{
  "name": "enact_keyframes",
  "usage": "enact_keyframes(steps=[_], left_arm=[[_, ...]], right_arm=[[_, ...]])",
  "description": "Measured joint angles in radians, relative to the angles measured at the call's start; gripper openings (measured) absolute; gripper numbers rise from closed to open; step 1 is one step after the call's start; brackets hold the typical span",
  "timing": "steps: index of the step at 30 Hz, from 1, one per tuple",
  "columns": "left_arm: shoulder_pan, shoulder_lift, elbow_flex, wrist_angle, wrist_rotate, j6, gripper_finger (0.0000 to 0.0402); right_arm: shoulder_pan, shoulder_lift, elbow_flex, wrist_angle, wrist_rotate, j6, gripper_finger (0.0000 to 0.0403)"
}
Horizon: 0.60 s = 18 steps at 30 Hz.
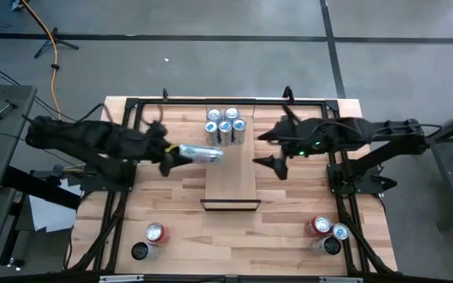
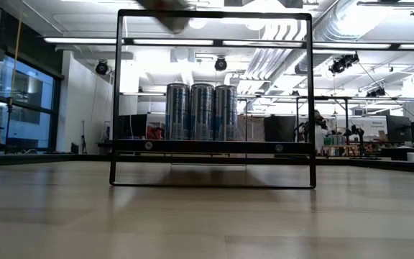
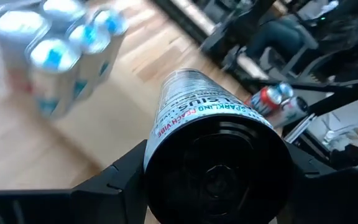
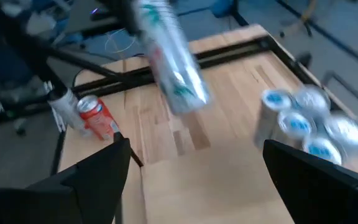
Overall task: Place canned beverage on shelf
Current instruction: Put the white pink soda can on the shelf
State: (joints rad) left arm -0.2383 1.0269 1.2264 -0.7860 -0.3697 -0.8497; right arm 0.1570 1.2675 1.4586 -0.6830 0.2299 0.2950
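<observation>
A silver canned beverage (image 1: 204,153) hangs on its side over the left edge of the shelf (image 1: 231,181), with my left gripper (image 1: 173,156) shut on it. The shelf is a narrow light-wood plank with a black frame (image 2: 214,93) at its near end. Several blue-topped cans (image 1: 225,126) stand on their bases at the plank's far end. My right gripper (image 1: 277,151) hangs open over the shelf's right side, with nothing between its fingers. Its wrist view shows the held can (image 4: 169,56) ahead of it. My left gripper pinches the can between its two fingers (image 3: 120,180), on opposite sides of its wall at the bottom end (image 3: 160,140). The fingers come from the table's left, slanting a little downward, and lie along the can. The can sticks out beyond them toward the table's right, on its side and lifted clear.
Two cans, one red-topped (image 1: 155,233) and one dark (image 1: 138,251), stand at the table's near left. A red can (image 1: 320,226) and two others (image 1: 335,238) stand at the near right. The middle of the plank is bare wood. Black rails (image 1: 226,101) run along the table's edges.
</observation>
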Motion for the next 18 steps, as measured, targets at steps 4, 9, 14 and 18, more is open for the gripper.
enact_keyframes(steps=[4, 9, 14, 18], left_arm=[[0.089, 0.100, 0.035, 0.066, 0.079, 0.128, 0.0200], [0.148, 0.223, 0.104, 0.086, 0.104, 0.240, 0.0200], [0.166, 0.302, 0.150, 0.112, 0.113, 0.294, 0.0200], [0.174, 0.338, 0.159, 0.115, 0.149, 0.312, 0.0200]], right_arm=[[0.000, 0.076, 0.000, 0.061, -0.004, -0.119, 0.0353], [-0.005, 0.170, 0.000, 0.077, 0.008, -0.173, 0.0353], [-0.011, 0.241, 0.000, 0.082, 0.105, -0.235, 0.0353], [-0.023, 0.267, 0.000, 0.102, 0.169, -0.252, 0.0353]])
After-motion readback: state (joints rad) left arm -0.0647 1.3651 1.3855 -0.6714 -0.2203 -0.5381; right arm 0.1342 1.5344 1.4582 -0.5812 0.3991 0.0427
